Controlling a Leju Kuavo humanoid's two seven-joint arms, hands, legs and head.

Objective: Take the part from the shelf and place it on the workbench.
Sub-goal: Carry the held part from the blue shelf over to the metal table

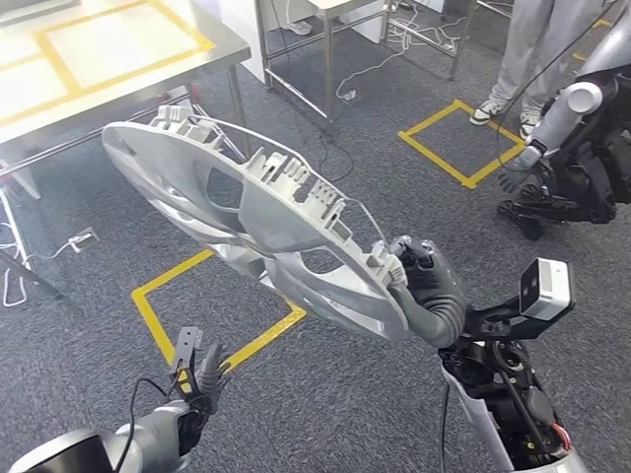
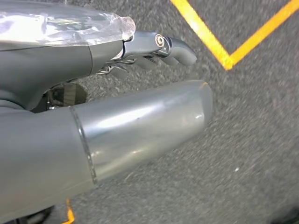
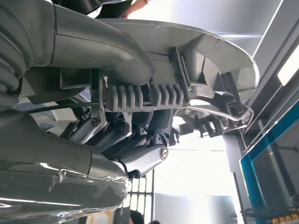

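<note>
Hanging low at left, left hand (image 1: 201,379) empty, fingers loosely apart over carpet; workbench (image 1: 111,59) upper left, yellow tape on top; part (image 1: 252,222) mid-air, tilted, held out over yellow floor square (image 1: 216,310); looks stiff, light, awkwardly long, ribbed clips fragile; right hand (image 1: 428,286) clamped on near rim edge; one-ended grip, likely to sway; table legs and cables ahead; person's legs (image 1: 532,59) far right.

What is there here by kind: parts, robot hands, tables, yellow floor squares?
Part: 1
Robot hands: 2, right holding the part, left holding nothing
Tables: 2, and
Yellow floor squares: 2, and
Total: 7
</note>
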